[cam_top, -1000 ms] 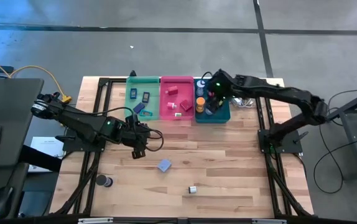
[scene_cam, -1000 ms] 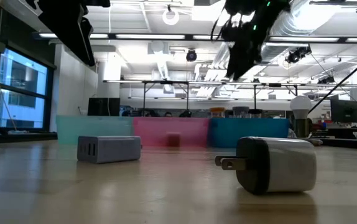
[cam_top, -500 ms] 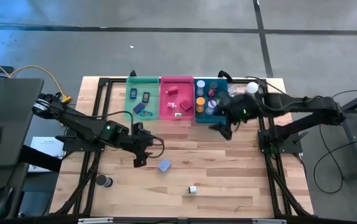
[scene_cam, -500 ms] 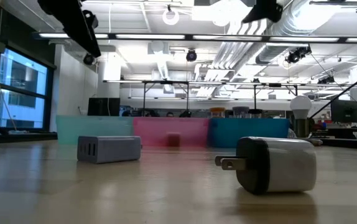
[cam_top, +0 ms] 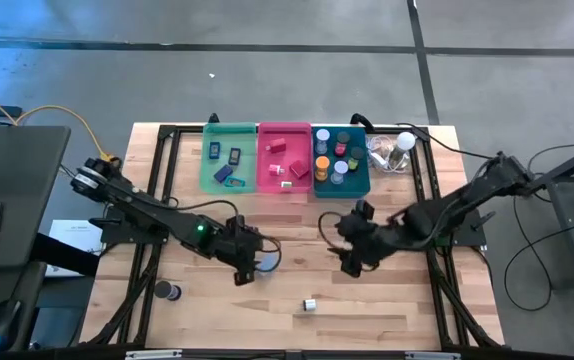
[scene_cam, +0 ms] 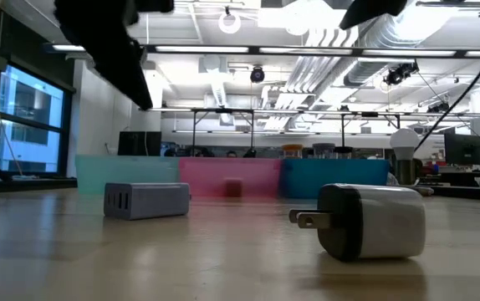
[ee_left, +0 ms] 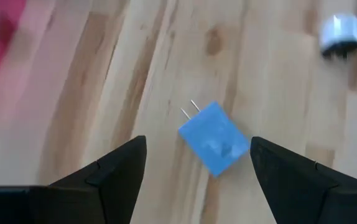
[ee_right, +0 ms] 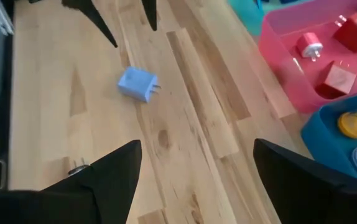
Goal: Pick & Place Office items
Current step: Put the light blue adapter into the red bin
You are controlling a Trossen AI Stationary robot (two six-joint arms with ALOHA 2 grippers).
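With open fingers, the left gripper point(ee_left: 194, 163) is hovering over the blue plug point(ee_left: 214, 137), risking nudging it askew while the open right gripper point(cam_top: 350, 258) is crowding nearby.

No legible text, labels, brands or numbers in any view.
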